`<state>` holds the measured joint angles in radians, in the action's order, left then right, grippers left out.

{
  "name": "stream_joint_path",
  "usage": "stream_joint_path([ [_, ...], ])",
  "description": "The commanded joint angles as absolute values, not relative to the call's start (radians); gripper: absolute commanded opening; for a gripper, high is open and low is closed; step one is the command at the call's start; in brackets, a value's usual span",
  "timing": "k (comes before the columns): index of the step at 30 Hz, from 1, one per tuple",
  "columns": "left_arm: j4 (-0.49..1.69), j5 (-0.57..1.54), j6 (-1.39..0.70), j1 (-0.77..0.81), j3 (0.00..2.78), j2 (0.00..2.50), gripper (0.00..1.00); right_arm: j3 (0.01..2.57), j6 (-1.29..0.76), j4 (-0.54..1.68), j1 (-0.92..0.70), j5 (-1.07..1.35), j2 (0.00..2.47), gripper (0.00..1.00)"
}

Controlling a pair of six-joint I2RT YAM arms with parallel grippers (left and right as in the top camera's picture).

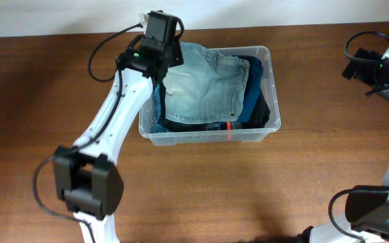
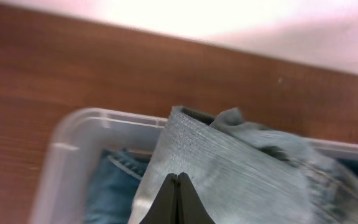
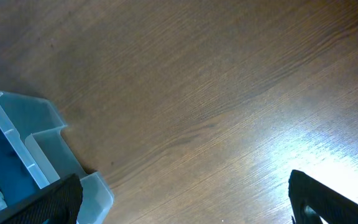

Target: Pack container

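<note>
The left pincer (image 2: 178, 190) is closed tight, seemingly pinching a raised fold of the pale denim shorts (image 2: 247, 168) over the 11 o'clock corner of the container (image 1: 211, 137), which sits mid-counter (image 1: 46, 88), heaped with darker clothes (image 1: 255, 101). Released here, the fold could flop over the rim, and a pull might drag the light bin along. The right pincer (image 3: 184, 186) gapes wide and empty, out at 3 o'clock.
</note>
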<state>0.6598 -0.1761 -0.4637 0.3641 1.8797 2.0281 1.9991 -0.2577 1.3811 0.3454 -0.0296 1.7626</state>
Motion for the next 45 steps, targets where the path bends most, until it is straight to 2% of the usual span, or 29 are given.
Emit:
stream_joint_path([
  [1,0.648,0.011,-0.447,0.354,1.881,2.136,0.00,1.996,-0.258,1.380,0.348,-0.042,1.763,0.98],
  [8,0.678,0.031,-0.447,0.377,1.881,2.345,0.01,1.996,-0.258,1.380,0.348,-0.042,1.763,0.99],
  [12,0.765,0.037,-0.447,0.372,1.881,2.415,0.01,1.996,-0.258,1.380,0.348,-0.042,1.763,0.98],
  [17,0.796,0.030,-0.428,0.372,1.906,2.329,0.01,1.996,-0.258,1.380,0.348,-0.042,1.763,0.99],
  [24,0.797,0.030,-0.432,0.387,1.932,2.048,0.01,1.996,-0.258,1.380,0.348,-0.042,1.763,0.98],
  [30,0.822,0.031,-0.433,0.472,1.932,1.870,0.01,1.996,-0.258,1.380,0.348,-0.042,1.763,0.98],
  [39,0.813,0.026,-0.460,0.610,1.930,1.964,0.01,1.996,-0.258,1.380,0.348,-0.042,1.763,0.98],
  [45,0.810,0.004,-0.502,0.639,1.930,2.113,0.00,1.996,-0.258,1.380,0.348,-0.042,1.763,0.98],
])
